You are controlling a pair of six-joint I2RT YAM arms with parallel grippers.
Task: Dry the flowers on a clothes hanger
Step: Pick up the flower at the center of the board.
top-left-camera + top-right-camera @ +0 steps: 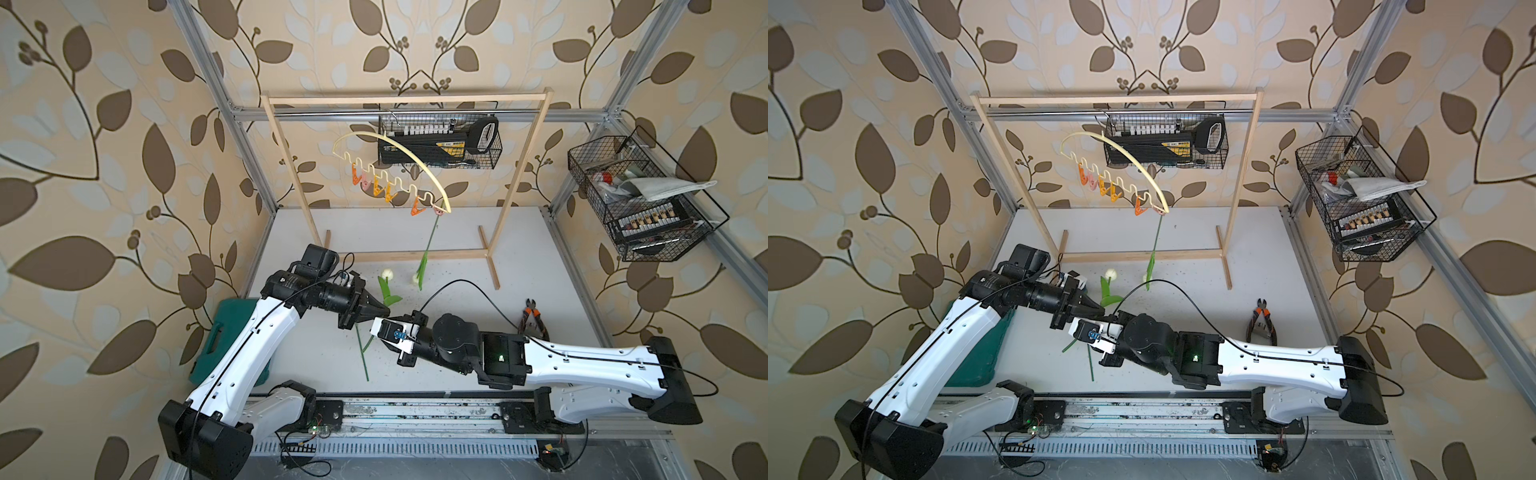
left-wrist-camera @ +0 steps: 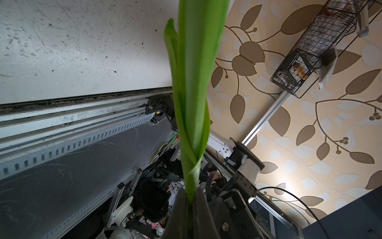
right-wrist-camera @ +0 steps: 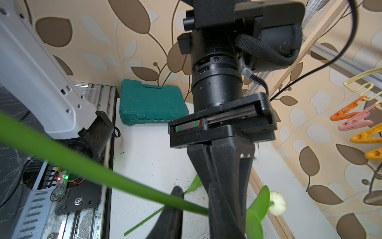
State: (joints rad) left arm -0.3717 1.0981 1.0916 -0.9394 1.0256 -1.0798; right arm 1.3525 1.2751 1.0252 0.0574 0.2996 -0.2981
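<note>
The left gripper [image 1: 384,311] has its jaws clenched on a cream tulip [image 1: 387,273] at the leaf base, over the surface [image 1: 457,232], with the head toward the rack [image 1: 407,99]. The right gripper [image 3: 194,213] has its jaws either side of that tulip's lower stem; whether they grip it cannot be told. A second tulip [image 1: 428,245] hangs head-down from the end clip of the hanger [image 1: 390,194], which is on the rack.

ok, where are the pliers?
In both top views the pliers lie on the table, robot's right side, between the right arm and the wooden rack's right foot.
</note>
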